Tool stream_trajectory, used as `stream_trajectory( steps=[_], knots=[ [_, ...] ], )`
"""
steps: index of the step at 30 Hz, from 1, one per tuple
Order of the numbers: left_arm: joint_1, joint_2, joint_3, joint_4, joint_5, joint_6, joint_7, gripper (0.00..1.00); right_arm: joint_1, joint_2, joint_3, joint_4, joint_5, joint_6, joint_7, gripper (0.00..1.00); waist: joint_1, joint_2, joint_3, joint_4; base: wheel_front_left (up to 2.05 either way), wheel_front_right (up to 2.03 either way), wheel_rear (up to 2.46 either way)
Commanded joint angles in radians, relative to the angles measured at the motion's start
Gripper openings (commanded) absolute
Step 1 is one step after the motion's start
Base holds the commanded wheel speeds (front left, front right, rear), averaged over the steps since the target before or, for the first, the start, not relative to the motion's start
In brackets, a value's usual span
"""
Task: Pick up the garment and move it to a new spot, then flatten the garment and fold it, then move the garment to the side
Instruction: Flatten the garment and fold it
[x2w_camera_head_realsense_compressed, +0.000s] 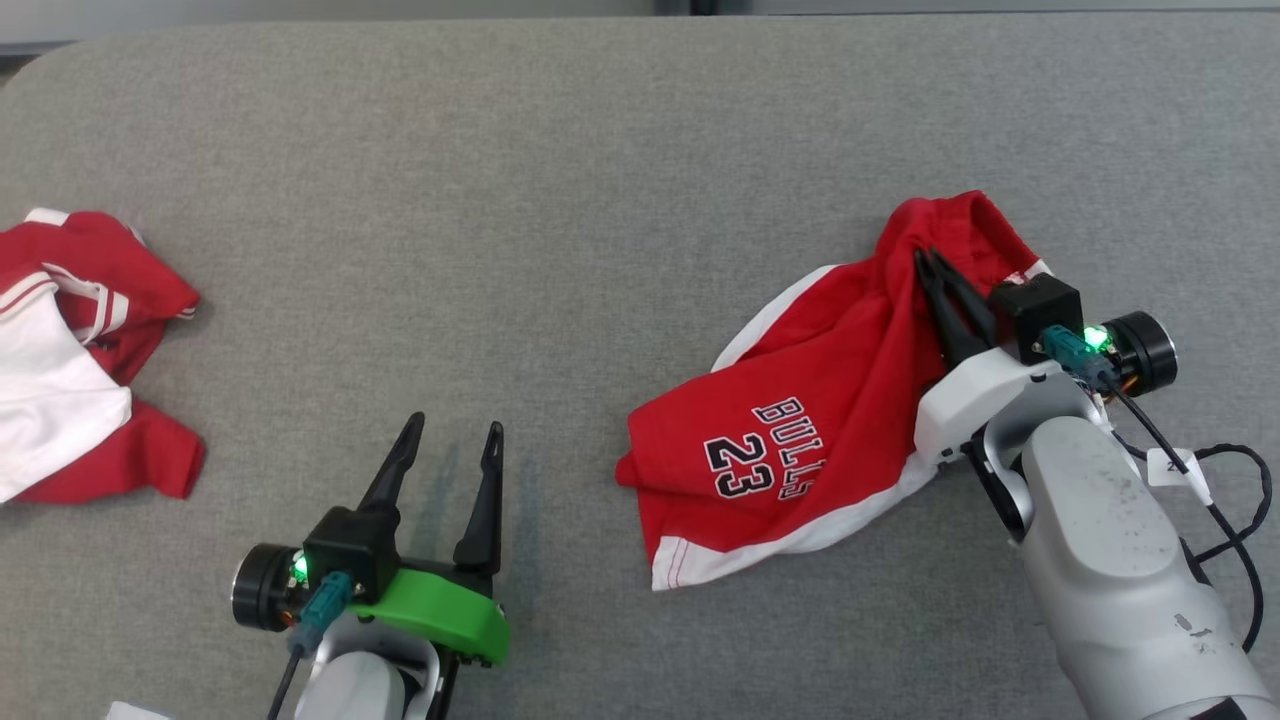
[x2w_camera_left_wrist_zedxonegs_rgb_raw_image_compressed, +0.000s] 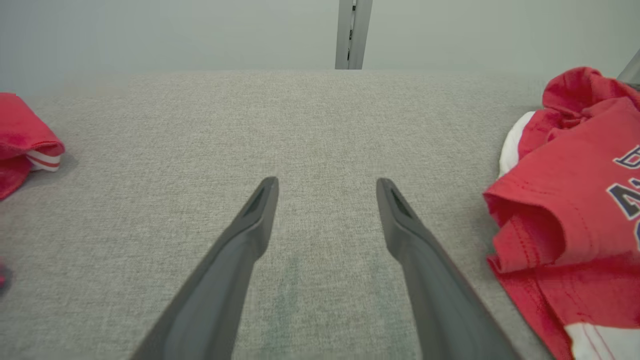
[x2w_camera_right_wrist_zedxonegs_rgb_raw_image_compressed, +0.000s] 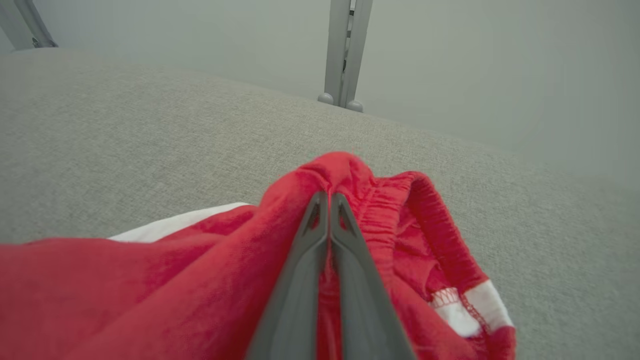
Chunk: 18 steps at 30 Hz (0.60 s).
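Note:
The garment (x2w_camera_head_realsense_compressed: 800, 420) is a pair of red shorts with white trim and "BULLS 23" printed on it, crumpled on the right of the grey surface. My right gripper (x2w_camera_head_realsense_compressed: 928, 262) is shut on a fold of the garment (x2w_camera_right_wrist_zedxonegs_rgb_raw_image_compressed: 280, 260) near its elastic waistband, fingertips pinched together in the cloth (x2w_camera_right_wrist_zedxonegs_rgb_raw_image_compressed: 327, 197). My left gripper (x2w_camera_head_realsense_compressed: 452, 432) stands open at the lower left over bare grey fabric, well to the left of the shorts. In the left wrist view its gripper (x2w_camera_left_wrist_zedxonegs_rgb_raw_image_compressed: 327, 187) holds nothing, and the garment (x2w_camera_left_wrist_zedxonegs_rgb_raw_image_compressed: 575, 200) lies off to the right.
A second red and white garment (x2w_camera_head_realsense_compressed: 70, 350) lies bunched at the left edge, its corner (x2w_camera_left_wrist_zedxonegs_rgb_raw_image_compressed: 25, 140) also in the left wrist view. The grey padded surface (x2w_camera_head_realsense_compressed: 560, 200) stretches between the two. A metal post (x2w_camera_right_wrist_zedxonegs_rgb_raw_image_compressed: 345, 50) stands behind the far edge.

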Motion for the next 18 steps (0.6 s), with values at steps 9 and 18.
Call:
stream_trajectory(
  steps=[9, 18],
  knots=[
    [0.000, 0.002, -0.006, -0.007, -0.003, -0.005, -0.001, 1.00, 0.066, 0.012, -0.073, -0.124, 0.036, -0.001, 0.000, 1.00, 0.0000, -0.0001, -0.017, -0.024, 0.00, 0.00, 0.00],
    [0.043, 0.002, 0.002, -0.007, 0.008, -0.004, -0.001, 1.00, 0.273, 0.014, -0.125, -0.338, 0.095, -0.001, 0.000, 1.00, 0.0000, -0.0001, -0.099, -0.094, 0.00, 0.00, 0.00]
  ],
)
